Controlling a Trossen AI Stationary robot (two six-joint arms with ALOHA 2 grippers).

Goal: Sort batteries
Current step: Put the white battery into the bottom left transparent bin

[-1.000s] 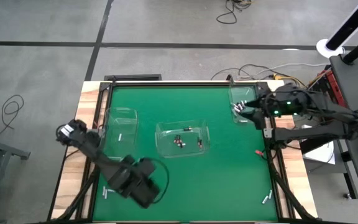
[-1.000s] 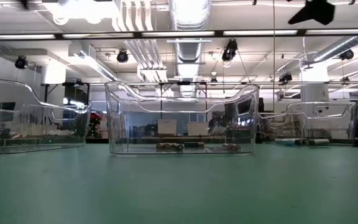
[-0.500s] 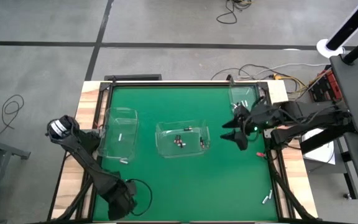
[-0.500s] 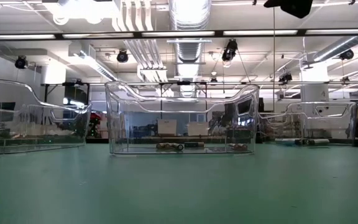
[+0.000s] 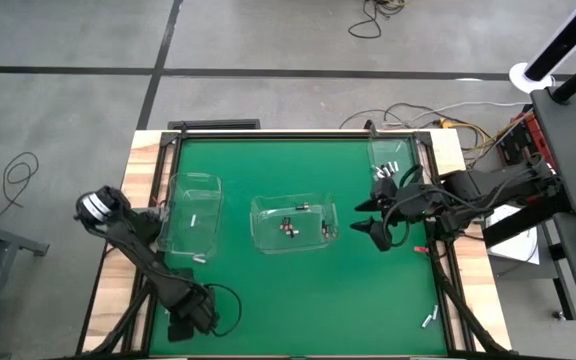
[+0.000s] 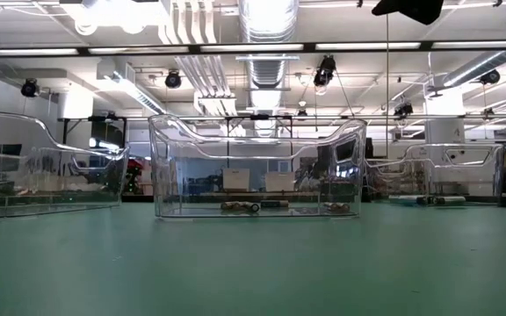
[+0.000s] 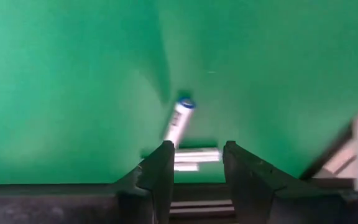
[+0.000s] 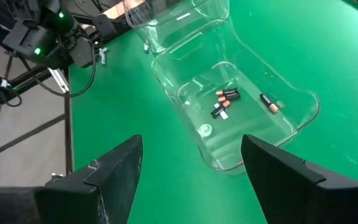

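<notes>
Three clear bins stand on the green mat: a left bin (image 5: 193, 212), a middle bin (image 5: 294, 222) and a right bin (image 5: 392, 160). Several dark batteries (image 8: 225, 99) lie on the middle bin's floor. At the near left corner my left gripper (image 5: 182, 326) points down, open. One pale battery (image 7: 194, 155) lies between its fingertips and another (image 7: 179, 119) just beyond. My right gripper (image 5: 367, 218) hovers wide open between the middle and right bins, nothing between its fingers (image 8: 123, 165).
Loose batteries (image 5: 429, 320) lie near the front right corner. A small red object (image 5: 420, 247) sits by the right edge. The wooden frame (image 5: 148, 180) borders the mat. Green mat in front of the middle bin lies bare.
My left gripper has swung toward the table's near left corner and come down over the loose batteries there. My right gripper has left the right bin and moved toward the middle bin and the near edge.
</notes>
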